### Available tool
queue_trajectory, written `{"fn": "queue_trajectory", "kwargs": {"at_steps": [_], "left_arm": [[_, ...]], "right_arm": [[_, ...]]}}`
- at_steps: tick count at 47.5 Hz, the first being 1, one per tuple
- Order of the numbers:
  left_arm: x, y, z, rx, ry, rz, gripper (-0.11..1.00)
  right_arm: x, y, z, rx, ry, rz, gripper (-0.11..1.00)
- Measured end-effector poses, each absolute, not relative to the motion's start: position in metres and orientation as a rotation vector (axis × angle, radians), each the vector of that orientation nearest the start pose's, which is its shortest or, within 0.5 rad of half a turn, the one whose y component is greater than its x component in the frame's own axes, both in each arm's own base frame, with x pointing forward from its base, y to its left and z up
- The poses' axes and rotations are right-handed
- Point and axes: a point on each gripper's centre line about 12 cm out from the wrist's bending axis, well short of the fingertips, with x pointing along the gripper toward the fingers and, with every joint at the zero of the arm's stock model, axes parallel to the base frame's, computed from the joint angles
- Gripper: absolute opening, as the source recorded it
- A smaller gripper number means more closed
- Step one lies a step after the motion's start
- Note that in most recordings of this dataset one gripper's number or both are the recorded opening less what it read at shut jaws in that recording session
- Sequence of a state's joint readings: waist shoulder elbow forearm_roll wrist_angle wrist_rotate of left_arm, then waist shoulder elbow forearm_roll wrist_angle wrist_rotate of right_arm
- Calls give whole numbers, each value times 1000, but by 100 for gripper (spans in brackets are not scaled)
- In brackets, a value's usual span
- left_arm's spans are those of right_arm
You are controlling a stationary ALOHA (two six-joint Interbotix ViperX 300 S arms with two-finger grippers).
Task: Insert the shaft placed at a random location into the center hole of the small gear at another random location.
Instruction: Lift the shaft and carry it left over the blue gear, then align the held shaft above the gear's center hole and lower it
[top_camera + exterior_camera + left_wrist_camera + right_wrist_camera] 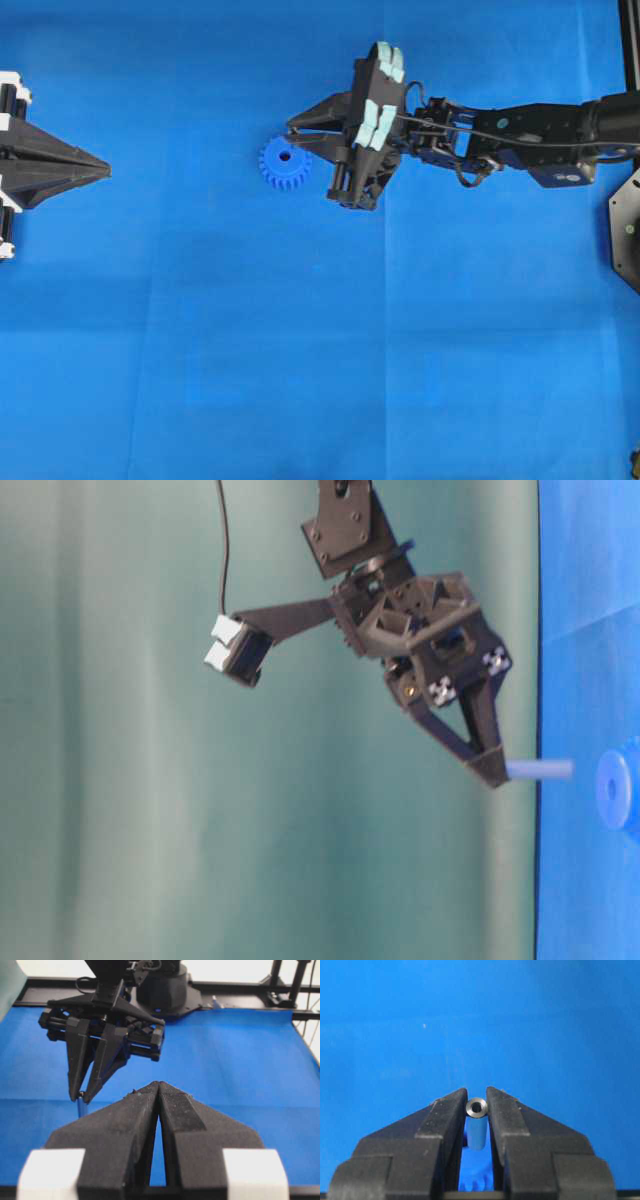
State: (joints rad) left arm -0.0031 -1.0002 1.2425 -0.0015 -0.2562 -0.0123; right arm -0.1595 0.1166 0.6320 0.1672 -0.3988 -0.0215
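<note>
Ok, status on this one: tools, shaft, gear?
Right tool shut on shaft, above the mat. Left tool shut, empty, parked at the edge. Small gear beside right tool, center hole unfilled. Nothing in the way.

No text, label, brand, number or sign can be read in any view, neither on the arms nor on the blue cloth.

Bright blue small gear lay on a blue cloth; the shaft was light blue.
</note>
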Motion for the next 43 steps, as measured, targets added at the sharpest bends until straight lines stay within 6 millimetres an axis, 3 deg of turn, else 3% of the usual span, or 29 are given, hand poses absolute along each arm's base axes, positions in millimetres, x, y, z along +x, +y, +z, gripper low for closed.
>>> {"fn": "queue_trajectory", "kwargs": {"at_steps": [20, 36, 43], "left_arm": [[189, -1, 269, -12, -14, -3, 0], [189, -1, 269, -14, -14, -3, 0], [189, -1, 268, -14, -12, -3, 0]], "right_arm": [[422, -74, 174, 145, 333, -242, 3], [429, -76, 149, 155, 370, -252, 3], [431, -76, 148, 159, 367, -254, 3]]}}
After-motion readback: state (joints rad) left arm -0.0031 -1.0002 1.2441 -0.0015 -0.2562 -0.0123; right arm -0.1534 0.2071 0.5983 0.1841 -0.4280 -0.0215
